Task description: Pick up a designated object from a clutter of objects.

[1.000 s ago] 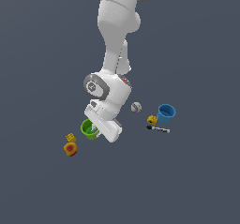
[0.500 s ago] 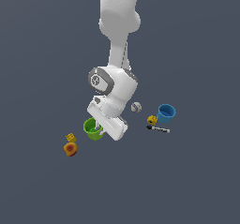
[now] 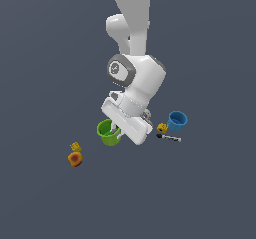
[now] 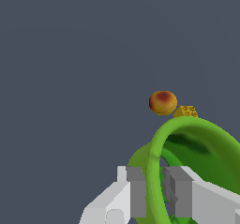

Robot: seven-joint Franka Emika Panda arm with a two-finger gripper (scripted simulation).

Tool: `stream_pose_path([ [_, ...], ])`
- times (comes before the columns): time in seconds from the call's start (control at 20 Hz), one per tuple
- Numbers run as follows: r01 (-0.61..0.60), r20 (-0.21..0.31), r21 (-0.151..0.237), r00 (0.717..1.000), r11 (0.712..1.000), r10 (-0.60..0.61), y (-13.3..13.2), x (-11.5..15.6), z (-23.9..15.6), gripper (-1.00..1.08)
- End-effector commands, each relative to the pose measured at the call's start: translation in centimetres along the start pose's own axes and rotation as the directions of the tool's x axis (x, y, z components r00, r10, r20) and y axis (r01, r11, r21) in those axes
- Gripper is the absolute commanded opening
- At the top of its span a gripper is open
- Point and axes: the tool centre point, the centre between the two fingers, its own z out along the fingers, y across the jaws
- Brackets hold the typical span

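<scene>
1. The Panda arm is reaching down from the top of the exterior view, wrist tilted, with the white hand body covering the right side of the green cup.
2. The gripper is pinching the green cup by its wall: the wrist view shows one finger outside the thick rim and the other finger inside the bowl, both closed against the wall with only its thickness between them.
3. The green cup is sitting at the scene's centre, tilted, its mouth facing up and toward the exterior view's left. I cannot tell whether its base is clear of the floor.
4. Judgement on the lift: rise straight up and slowly. A one-wall pinch is letting the cup pivot about the pads, so any sideways swing could roll it out. Keep the squeeze steady; hold the wrist angle constant.
5. The blue cup is standing well apart on the exterior view's right; no conflict likely.
6. The orange fruit-like ball is lying well to the exterior view's left and nearer the camera, with a yellow cube just beside it.
7. A black-and-white marker and a second yellow cube are lying near the blue cup, clear of a vertical path.
</scene>
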Motion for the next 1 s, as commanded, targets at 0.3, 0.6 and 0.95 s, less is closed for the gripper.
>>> stream_pose_path([
  [0.3, 0.000, 0.004, 0.002, 1.000, 1.000, 0.000, -3.5, 1.9, -7.6, -1.00],
  [0.6, 0.000, 0.005, 0.002, 1.000, 1.000, 0.000, -6.2, 3.2, -13.2, -1.00],
  [0.95, -0.001, 0.004, 0.003, 1.000, 1.000, 0.001, -9.4, 4.9, -19.5, -1.00],
])
